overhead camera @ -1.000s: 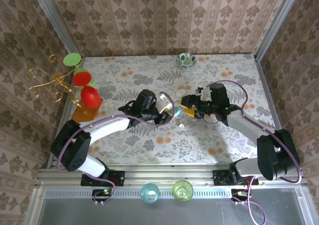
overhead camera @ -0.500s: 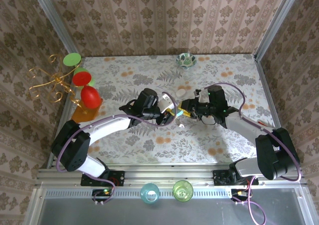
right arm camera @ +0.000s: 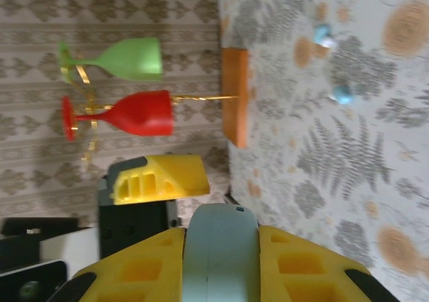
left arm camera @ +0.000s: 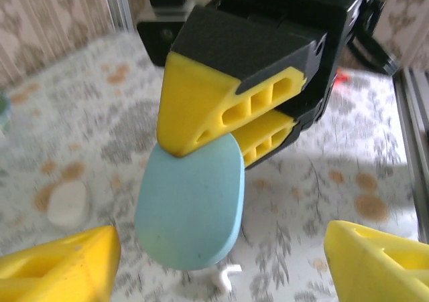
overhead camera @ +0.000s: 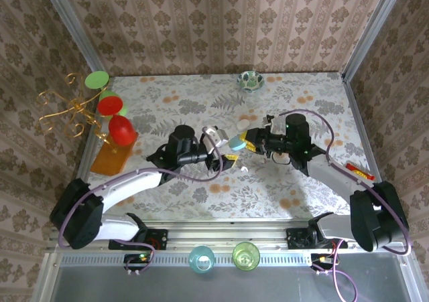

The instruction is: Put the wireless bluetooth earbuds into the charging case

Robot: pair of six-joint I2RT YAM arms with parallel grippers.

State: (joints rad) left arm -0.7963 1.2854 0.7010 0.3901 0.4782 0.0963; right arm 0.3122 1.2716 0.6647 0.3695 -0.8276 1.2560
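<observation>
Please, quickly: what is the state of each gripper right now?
left gripper: open, holding nothing.
right gripper: closed on the pale-blue charging case.

The left gripper [overhead camera: 223, 148] released the pale-blue charging case [left arm camera: 191, 208], spread its jaws and moved up. The right gripper [overhead camera: 246, 141], wide open a second earlier, moved in, closed on the case's upper end and took it over.
</observation>
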